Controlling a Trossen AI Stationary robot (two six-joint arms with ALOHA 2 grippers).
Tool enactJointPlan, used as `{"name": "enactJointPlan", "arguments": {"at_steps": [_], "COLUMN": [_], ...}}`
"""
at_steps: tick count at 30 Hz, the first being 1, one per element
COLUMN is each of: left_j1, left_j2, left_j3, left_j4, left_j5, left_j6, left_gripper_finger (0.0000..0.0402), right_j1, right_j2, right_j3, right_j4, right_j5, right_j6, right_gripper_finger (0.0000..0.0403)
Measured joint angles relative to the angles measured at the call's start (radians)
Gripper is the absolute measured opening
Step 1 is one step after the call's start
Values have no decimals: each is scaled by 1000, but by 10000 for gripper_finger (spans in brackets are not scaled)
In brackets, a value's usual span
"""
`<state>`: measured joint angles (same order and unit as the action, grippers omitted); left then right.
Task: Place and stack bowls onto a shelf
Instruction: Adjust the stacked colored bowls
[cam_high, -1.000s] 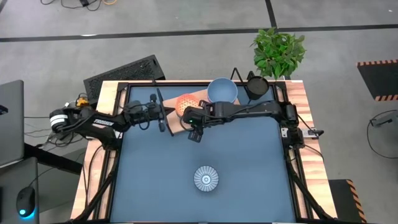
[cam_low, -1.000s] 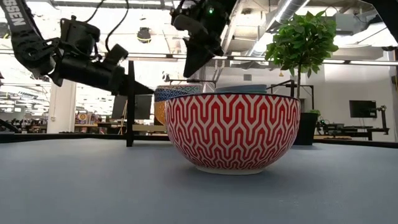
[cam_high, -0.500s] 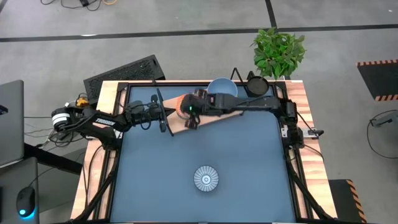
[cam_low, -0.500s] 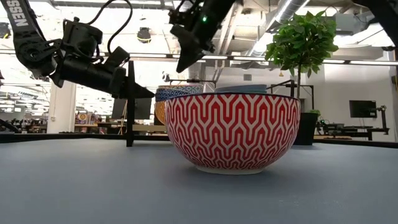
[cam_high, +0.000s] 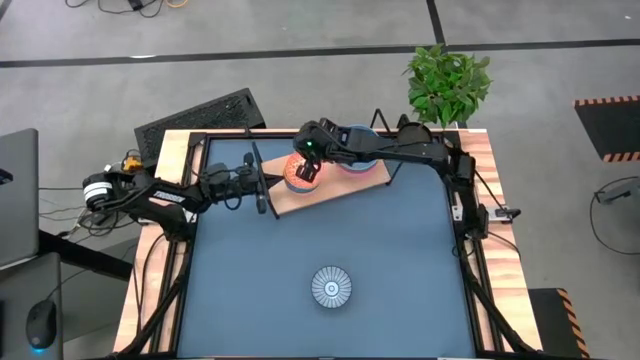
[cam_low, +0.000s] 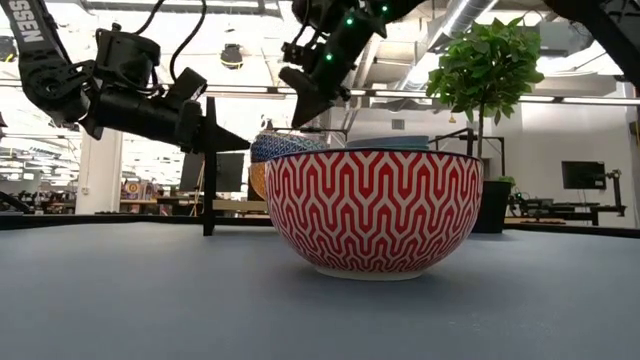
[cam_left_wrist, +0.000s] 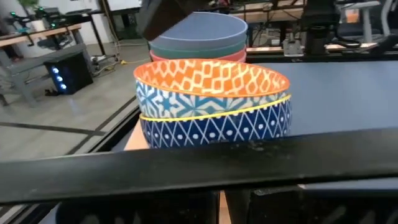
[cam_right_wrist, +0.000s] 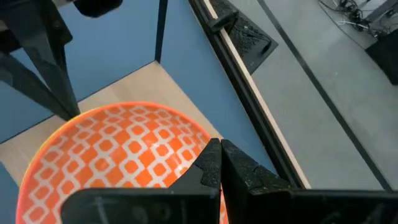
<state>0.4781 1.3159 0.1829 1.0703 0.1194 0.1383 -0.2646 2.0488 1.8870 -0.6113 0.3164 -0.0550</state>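
Covering most of the counter is a large blue mat, bordered by a black frame with bare wood showing along the left and right edges. Grey floor surrounds it, and a potted plant stands by the far right corner. At the mat's far edge sits the shelf, a light-wood board in a black wire frame. On it rests an orange-patterned bowl, with a grey-blue bowl just beside it, stacked on a pink one. A red-and-white patterned bowl stands alone on the mat near the front edge. The right claw hovers over the orange-patterned bowl, its fingers pressed together. The left claw hangs beside the shelf's left end, closed on nothing. Beyond the counter, the low view shows a bright hall with desks and a monitor.
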Motion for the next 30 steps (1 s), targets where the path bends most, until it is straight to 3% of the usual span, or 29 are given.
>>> {"name": "enactJointPlan", "arguments": {"at_steps": [10,18,30], "left_j1": [0,0,0], "left_j2": [-2,0,1], "left_j3": [-32,-43,-40], "left_j4": [37,159,107], "left_j5": [-26,-27,3], "left_j6": [-10,-13,3], "left_gripper_finger": [0,0,0], "right_j1": [-15,-19,-18], "right_j2": [2,2,68], "right_j3": [-12,-12,-13], "right_j4": [4,33,96], "right_j5": [-3,-5,-52], "right_j6": [1,2,5], "right_gripper_finger": [23,23,23]}}
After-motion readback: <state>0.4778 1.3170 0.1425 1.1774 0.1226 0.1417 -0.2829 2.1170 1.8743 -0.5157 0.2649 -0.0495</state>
